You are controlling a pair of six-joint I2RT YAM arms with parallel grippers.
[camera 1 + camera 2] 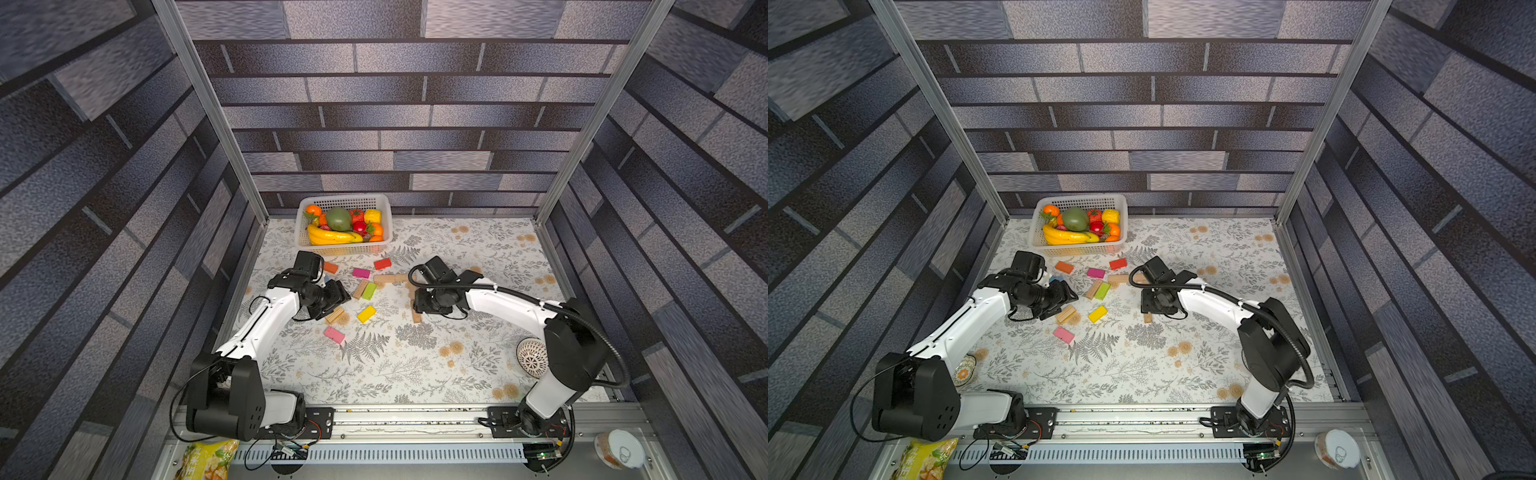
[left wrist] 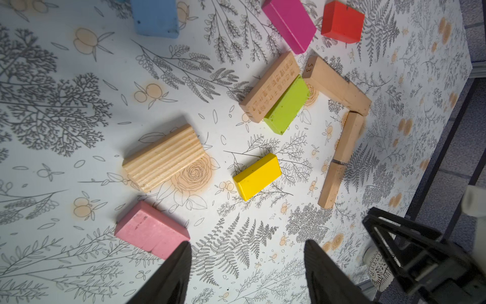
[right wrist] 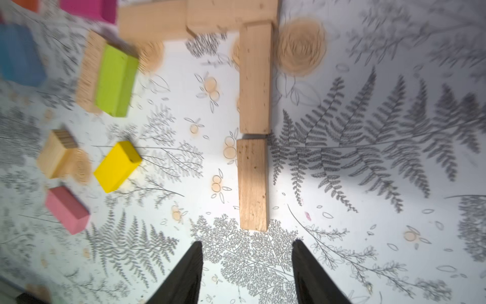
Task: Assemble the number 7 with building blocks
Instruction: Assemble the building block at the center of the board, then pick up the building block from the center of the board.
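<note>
- We're looking at a floral tablecloth (image 1: 415, 374) inside grey brick-patterned walls, with the white basket (image 1: 388, 216) of toy fruit sitting at the far edge.
- The number 7 (image 3: 253, 79) is lying on the robot's side of the basket and slightly right of it. Two tan blocks are forming the top bar nearest the basket, and two more are running away from the basket as the stem.
- The right gripper (image 3: 247, 242) is hanging past the stem end farthest from the basket. Its jaws are standing apart with only cloth between them, so it's gripping nothing.
- The lowest stem block (image 3: 253, 184) is resting flat, with a thin seam showing between it and the block above.
- The left gripper (image 2: 247, 242) is hovering over the loose blocks on the robot's side of the basket, straight in front of it. It's parted and empty too, with the pink block (image 2: 151, 229) just beside one fingertip.
- The yellow block (image 2: 256, 176) and ridged tan block (image 2: 163, 158) are lying nearer the basket than the pink one.
- My read is that the stem placement is wrapping up and the figure is looking nearly complete.
- The next move is calling for the right arm to lift clear without clipping the stem, or for a gentle nudge to close that seam.
</note>
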